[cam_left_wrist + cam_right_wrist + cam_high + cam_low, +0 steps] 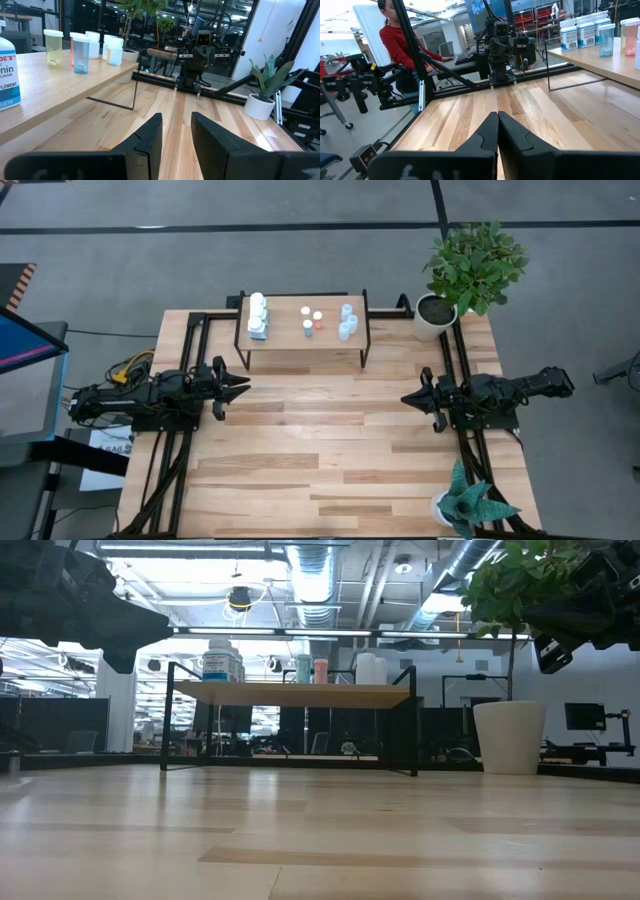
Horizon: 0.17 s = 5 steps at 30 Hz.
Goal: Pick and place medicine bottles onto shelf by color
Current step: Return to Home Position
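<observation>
The shelf [300, 340] stands at the table's far middle on thin black legs. On its wood top stand the medicine bottles: the chunky white ones [258, 315] at its left end, small white-capped yellow, orange and blue ones [312, 320] in the middle, pale-blue ones [347, 322] at the right. They also show in the low view [222, 662] and both wrist views [80, 50] [580, 32]. My left gripper [243, 385] hovers at the table's left, slightly open and empty. My right gripper [408, 398] hovers at the table's right, shut and empty.
A white pot with a leafy plant [440, 310] stands at the far right corner, a smaller potted plant [470, 505] at the near right. A person in a red top [400, 45] stands beyond the table's left side. Bare wood [330, 440] lies between the arms.
</observation>
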Motion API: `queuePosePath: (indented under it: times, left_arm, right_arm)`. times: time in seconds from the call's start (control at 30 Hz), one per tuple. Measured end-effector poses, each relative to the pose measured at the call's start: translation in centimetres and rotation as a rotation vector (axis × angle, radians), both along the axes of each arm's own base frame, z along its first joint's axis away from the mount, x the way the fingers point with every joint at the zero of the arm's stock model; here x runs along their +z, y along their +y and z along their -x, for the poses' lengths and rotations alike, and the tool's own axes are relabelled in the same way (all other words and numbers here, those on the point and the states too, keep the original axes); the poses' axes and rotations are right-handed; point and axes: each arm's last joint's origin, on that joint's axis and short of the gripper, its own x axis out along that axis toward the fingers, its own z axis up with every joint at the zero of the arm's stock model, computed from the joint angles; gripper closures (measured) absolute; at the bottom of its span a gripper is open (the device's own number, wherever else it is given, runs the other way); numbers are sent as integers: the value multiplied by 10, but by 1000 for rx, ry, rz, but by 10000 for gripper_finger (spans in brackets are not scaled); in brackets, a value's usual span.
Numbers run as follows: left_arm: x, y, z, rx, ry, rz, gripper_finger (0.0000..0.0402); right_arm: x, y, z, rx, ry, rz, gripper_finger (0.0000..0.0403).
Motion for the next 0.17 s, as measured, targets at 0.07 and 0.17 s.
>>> queuePosePath:
  times: [0.07, 0.17]
  left_arm:
    - [0, 0, 0, 0, 0, 0, 310]
    - [0, 0, 0, 0, 0, 0, 310]
  right_arm:
    - [0, 0, 0, 0, 0, 0, 374]
    - [0, 0, 0, 0, 1, 0, 376]
